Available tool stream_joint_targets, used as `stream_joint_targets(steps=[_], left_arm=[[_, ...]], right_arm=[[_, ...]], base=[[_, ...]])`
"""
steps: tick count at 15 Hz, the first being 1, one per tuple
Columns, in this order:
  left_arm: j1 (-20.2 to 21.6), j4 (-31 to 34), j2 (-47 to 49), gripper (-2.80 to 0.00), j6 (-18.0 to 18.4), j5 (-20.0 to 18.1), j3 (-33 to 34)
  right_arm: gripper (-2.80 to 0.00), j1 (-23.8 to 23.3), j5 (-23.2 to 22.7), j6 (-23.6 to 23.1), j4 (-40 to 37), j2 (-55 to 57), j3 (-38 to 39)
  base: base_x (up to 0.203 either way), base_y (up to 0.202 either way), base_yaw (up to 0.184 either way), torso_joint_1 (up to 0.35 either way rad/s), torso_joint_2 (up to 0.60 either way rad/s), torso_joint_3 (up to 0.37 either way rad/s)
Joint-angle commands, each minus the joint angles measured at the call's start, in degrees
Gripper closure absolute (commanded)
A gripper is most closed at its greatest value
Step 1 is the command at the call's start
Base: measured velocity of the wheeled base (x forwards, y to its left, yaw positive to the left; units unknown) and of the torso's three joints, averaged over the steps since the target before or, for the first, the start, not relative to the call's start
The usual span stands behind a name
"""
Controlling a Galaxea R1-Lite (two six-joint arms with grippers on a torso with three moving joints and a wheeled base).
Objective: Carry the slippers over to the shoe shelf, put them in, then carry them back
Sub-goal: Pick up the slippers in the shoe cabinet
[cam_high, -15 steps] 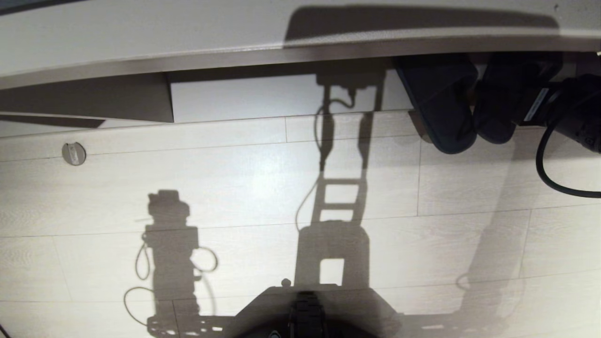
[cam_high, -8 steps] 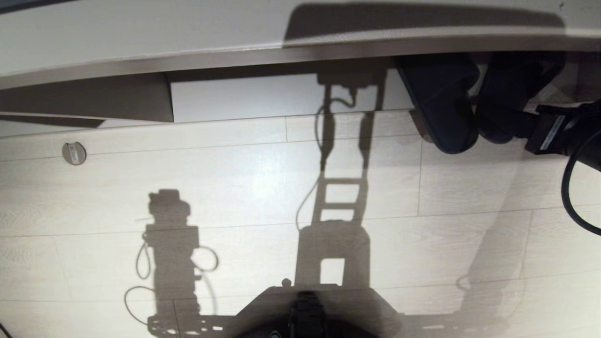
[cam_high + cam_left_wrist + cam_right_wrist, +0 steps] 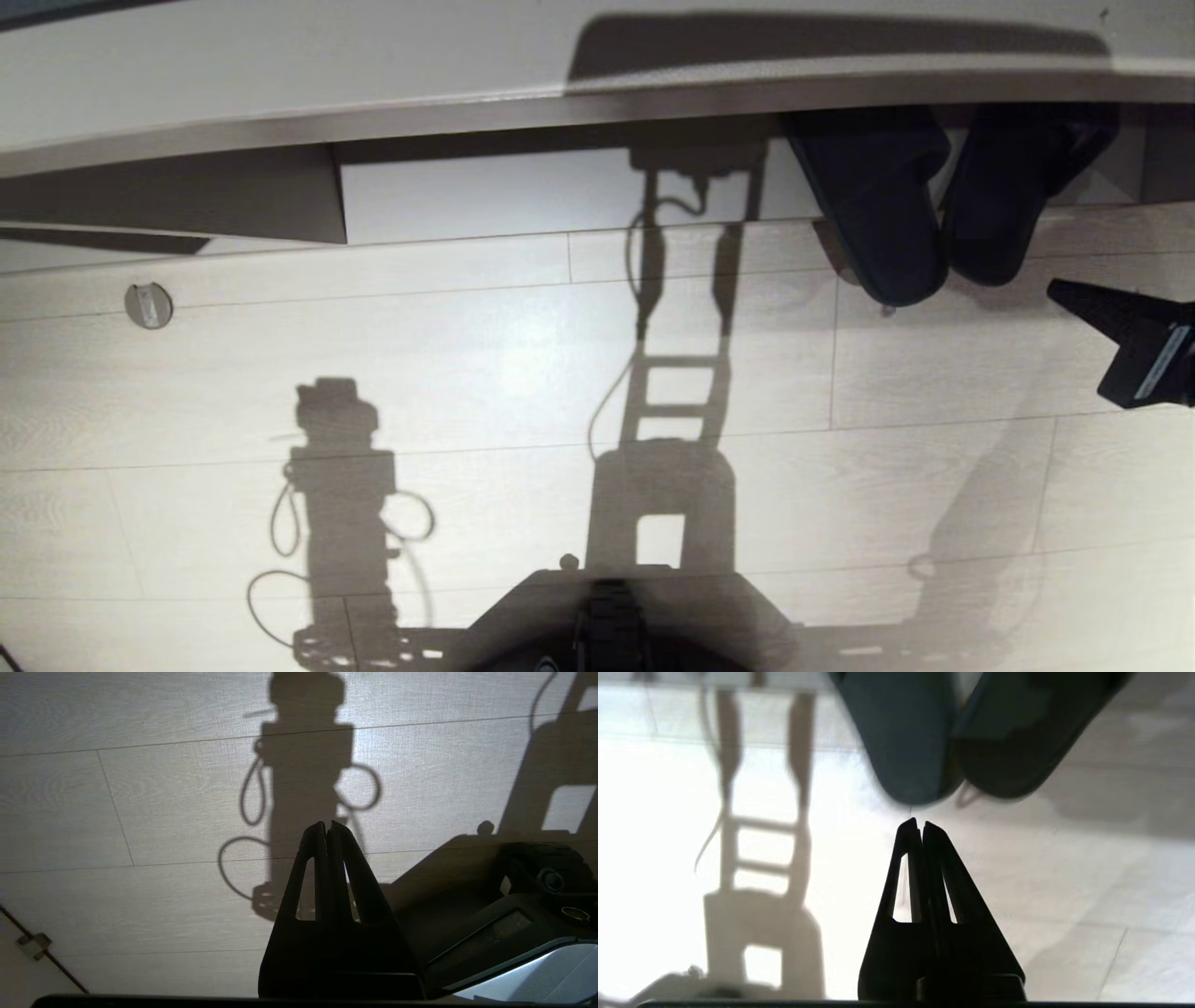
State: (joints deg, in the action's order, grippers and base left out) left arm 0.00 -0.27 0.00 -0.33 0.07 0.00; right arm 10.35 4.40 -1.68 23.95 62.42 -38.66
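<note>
Two claws show, both closed on nothing. The left claw point(image 3: 327, 828) hangs low over the pale plank floor point(image 3: 485, 373), beside the robot's base point(image 3: 611, 616). The right claw point(image 3: 1064, 291) hovers above the floor, apart from the slippers point(image 3: 887, 205). These lie side by side, toes inside the shoe shelf point(image 3: 560, 107), heels sticking out over the floor.

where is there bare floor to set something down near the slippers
Bare floor spreads left of the slippers, out to the round floor fitting. It is crowded at the shoe shelf, where the slippers' toes tuck under, with the shut right gripper close beside their heels.
</note>
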Motion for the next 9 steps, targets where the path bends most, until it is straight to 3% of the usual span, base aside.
stream_joint_targets(steps=[1, 5, 9], left_arm=[[0.0, 0.0, 0.1, 0.00, 0.0, 0.0, 0.0], [0.0, 0.0, 0.0, 0.00, 0.0, 0.0, 0.0], [0.0, 0.0, 0.0, 0.00, 0.0, 0.0, 0.0]], right_arm=[[0.00, 0.8, 0.1, -0.1, 0.0, -1.9, 1.2], [0.00, 2.5, 1.2, -0.2, -0.5, -5.6, 12.2], [0.00, 3.1, 4.3, -0.2, -0.3, -11.4, 17.4]], base=[[0.000, 0.000, 0.000, 0.000, 0.00, 0.000], [0.000, 0.000, 0.000, 0.000, 0.00, 0.000], [0.000, 0.000, 0.000, 0.000, 0.00, 0.000]])
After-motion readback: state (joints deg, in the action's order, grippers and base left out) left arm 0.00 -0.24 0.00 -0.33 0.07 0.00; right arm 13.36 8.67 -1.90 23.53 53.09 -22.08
